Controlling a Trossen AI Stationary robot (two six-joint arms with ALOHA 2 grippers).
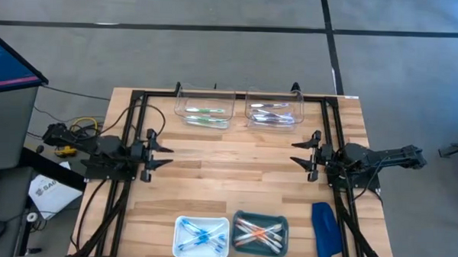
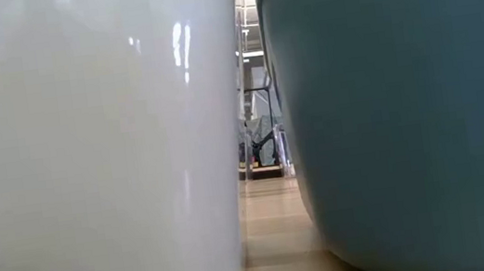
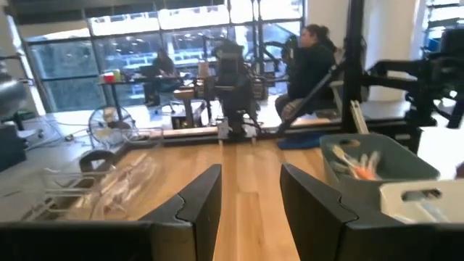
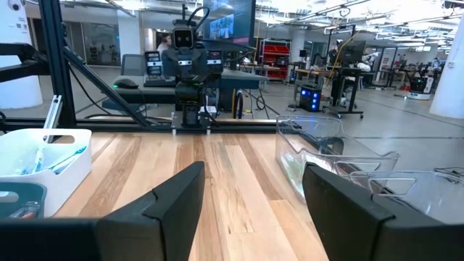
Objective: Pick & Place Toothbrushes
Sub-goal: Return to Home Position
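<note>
My left claw (image 1: 169, 156) and right claw (image 1: 294, 153) are partly open, holding nothing; a careless swing over the tabletop (image 1: 227, 182) might clip the clear bins (image 1: 180, 104), spilling toothbrushes (image 1: 207, 112)

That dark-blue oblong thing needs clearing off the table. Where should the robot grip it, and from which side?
Probably its middle, across the narrow width, from straight above with the right hand: the dark-blue oblong object lies flat, nearest that arm, with a gap to the teal bin beside it.
</note>
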